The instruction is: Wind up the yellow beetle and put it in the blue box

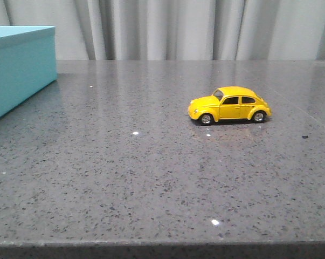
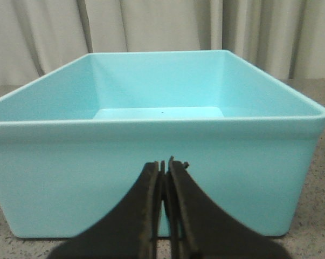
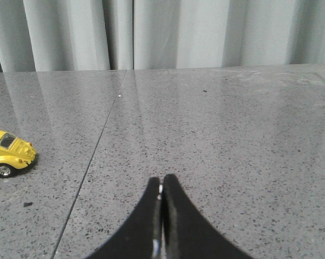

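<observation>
Beetle point(image 1: 229, 105) untouched on tabletop point(image 1: 151, 178); both grippers pressed together, holding nothing.
Right gripper point(image 3: 161, 190) sits low over the tabletop, beetle off to one side and ahead of it, well apart. Left gripper point(image 2: 163, 168) faces the box point(image 2: 151, 156) wall just ahead; box is open, nothing inside. Beetle looks light, rigid, glossy, so likely slippery and free-rolling. Pinch across the doors, low on the body, not the rounded roof.
</observation>
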You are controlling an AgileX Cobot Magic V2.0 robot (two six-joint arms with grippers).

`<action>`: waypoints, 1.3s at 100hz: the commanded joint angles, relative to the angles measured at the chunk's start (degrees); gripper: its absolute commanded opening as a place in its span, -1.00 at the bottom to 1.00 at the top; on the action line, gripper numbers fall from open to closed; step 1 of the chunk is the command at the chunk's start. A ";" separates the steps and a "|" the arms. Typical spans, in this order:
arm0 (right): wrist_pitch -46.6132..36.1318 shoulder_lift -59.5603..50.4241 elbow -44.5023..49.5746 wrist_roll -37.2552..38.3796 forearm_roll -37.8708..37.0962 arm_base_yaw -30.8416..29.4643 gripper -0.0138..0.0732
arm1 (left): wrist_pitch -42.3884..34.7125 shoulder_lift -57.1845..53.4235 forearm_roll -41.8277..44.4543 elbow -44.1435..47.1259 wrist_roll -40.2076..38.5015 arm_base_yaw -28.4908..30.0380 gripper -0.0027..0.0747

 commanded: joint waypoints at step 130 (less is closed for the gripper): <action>12.39 8.95 -20.62 -0.06 5.91 -0.11 0.12 | -2.52 17.45 -3.34 -20.46 -0.42 -0.05 0.21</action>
